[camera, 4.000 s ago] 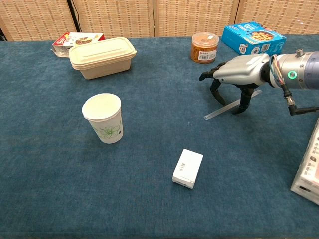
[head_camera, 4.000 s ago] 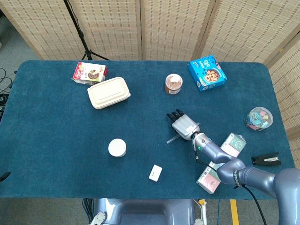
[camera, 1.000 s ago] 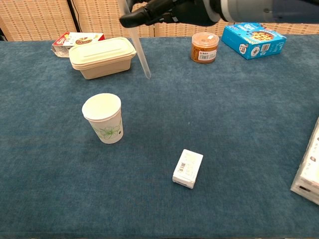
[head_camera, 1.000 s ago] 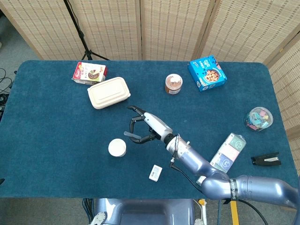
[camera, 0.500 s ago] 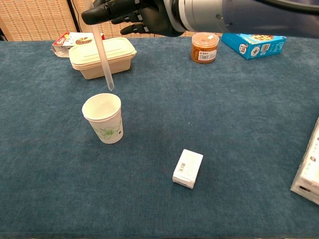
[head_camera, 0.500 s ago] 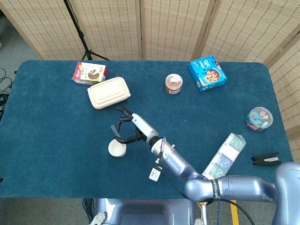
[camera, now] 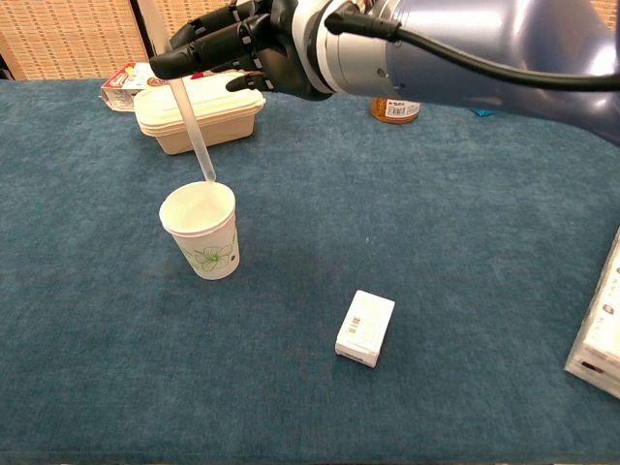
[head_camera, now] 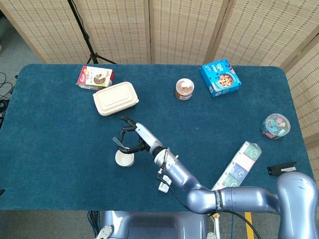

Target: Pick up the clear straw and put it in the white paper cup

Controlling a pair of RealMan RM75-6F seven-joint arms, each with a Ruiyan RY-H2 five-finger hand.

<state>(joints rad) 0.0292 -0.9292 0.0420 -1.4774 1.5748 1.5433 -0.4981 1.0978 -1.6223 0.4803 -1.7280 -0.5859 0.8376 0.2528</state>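
The white paper cup (camera: pixel 201 231) with a green leaf print stands upright on the blue table; the head view shows the white paper cup (head_camera: pixel 124 158) from above. My right hand (camera: pixel 231 53) hovers above it and pinches the clear straw (camera: pixel 186 111). The straw hangs nearly upright, tilted a little, and its lower tip is just at the cup's far rim. In the head view my right hand (head_camera: pixel 130 140) sits directly over the cup's far side, and the straw is hard to make out there. Only a fingertip of my left hand shows, at the head view's left edge.
A beige lidded food container (camera: pixel 199 110) and a snack box (camera: pixel 145 76) lie behind the cup. A small white box (camera: pixel 365 327) sits in front to the right. An orange jar (head_camera: pixel 184 89), a blue cookie box (head_camera: pixel 220 77) and more packages (head_camera: pixel 239 164) stand further right.
My right hand has carried the straw from the table's right side leftward. Over the last half second it lowered the straw's tip to the cup's rim.
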